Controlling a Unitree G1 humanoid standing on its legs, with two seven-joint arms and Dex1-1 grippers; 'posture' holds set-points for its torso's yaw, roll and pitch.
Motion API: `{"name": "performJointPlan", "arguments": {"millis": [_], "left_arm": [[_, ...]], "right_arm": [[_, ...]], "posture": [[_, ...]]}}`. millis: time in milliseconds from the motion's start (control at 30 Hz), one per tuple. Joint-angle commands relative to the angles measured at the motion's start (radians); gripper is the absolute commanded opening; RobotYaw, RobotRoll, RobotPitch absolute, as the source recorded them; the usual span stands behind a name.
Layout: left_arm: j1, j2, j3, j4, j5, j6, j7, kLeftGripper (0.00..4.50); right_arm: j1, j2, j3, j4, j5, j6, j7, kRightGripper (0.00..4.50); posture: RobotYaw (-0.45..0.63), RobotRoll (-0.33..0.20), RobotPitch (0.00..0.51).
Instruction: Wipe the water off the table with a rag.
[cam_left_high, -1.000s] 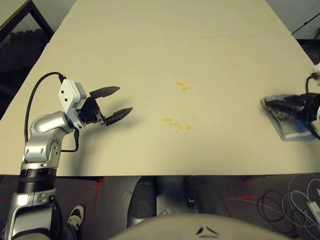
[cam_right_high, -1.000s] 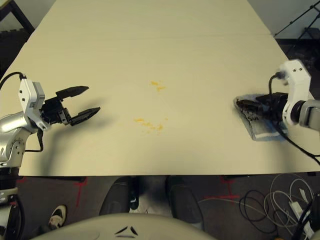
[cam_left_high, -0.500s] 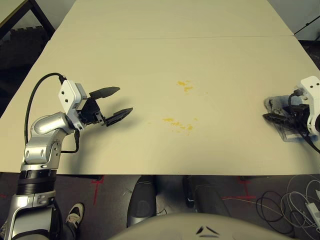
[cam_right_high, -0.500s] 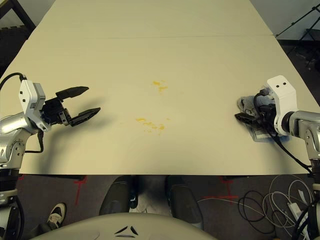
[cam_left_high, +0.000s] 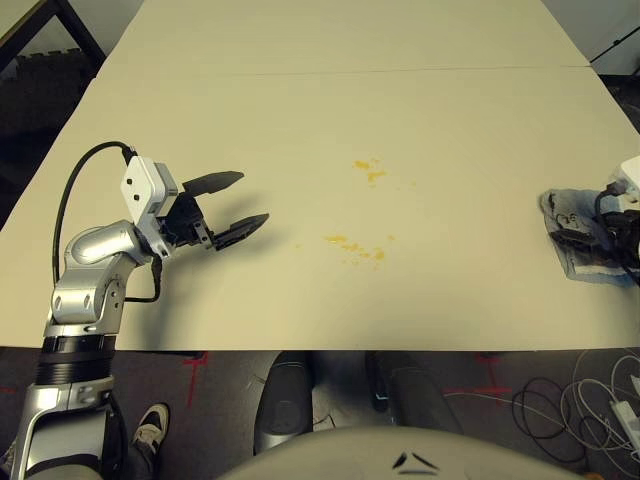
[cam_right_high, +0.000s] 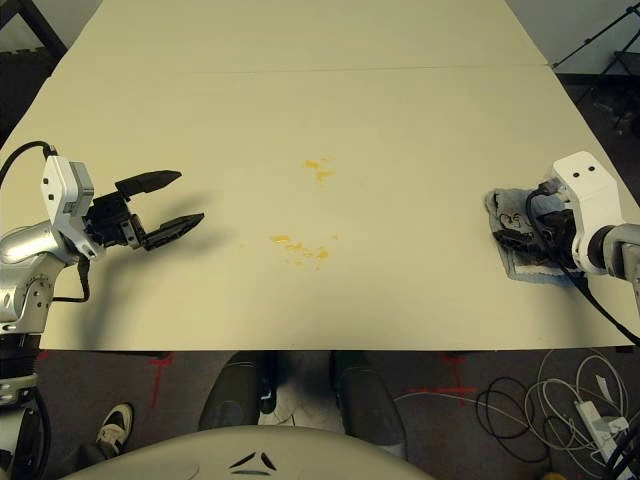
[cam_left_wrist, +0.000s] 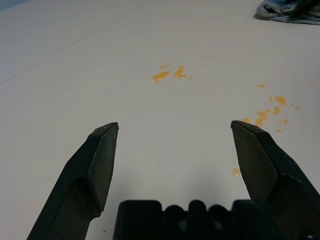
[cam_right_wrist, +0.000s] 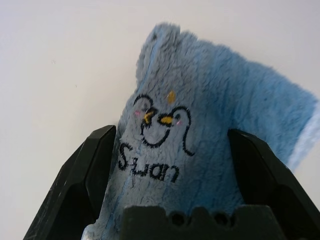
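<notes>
Our right gripper (cam_right_wrist: 170, 150) has pulled back along the rag (cam_right_wrist: 210, 125), fingers wide astride it, ungripped; left gripper (cam_left_high: 228, 205) idles wide; the water (cam_left_high: 357, 248) remains unwiped.

Dark floor (cam_right_high: 120, 385) with red tape marks (cam_right_high: 160, 366), tangled white cables (cam_right_high: 590, 405), a shoe (cam_right_high: 117, 423)
</notes>
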Motion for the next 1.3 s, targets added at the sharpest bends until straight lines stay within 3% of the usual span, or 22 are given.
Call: {"name": "performJointPlan", "arguments": {"millis": [33,433,533,900,1167,1300], "left_arm": [[-0.005,-0.002,-0.014,-0.008,0.003,0.009,-0.008,4.5],[-0.013,-0.006,-0.016,-0.014,0.006,0.013,-0.001,4.5],[-0.016,-0.009,-0.017,-0.013,0.009,0.011,0.002,4.5],[-0.011,-0.014,-0.013,-0.02,0.012,0.011,0.01,4.5],[0.002,0.001,0.006,-0.013,0.015,0.005,0.01,4.5],[0.007,0.012,0.015,-0.002,0.017,-0.003,0.006,4.5]], "right_arm": [[0.03,-0.012,-0.018,0.028,-0.017,0.01,-0.006,4.48],[0.037,0.058,-0.01,0.067,-0.029,0.008,-0.052,4.48],[0.035,0.064,0.0,0.098,-0.044,-0.015,-0.061,3.88],[0.006,0.136,-0.012,0.092,-0.029,-0.081,-0.075,0.17],[-0.144,0.223,-0.086,0.036,0.041,-0.117,-0.084,0.07],[-0.216,0.254,-0.07,-0.056,0.107,-0.054,-0.078,0.07]], "posture": [[0.14,0.0,0.197],[0.15,0.0,0.202],[0.15,0.0,0.201],[0.16,0.0,0.198],[0.18,0.0,0.198],[0.18,0.0,0.196]]}}
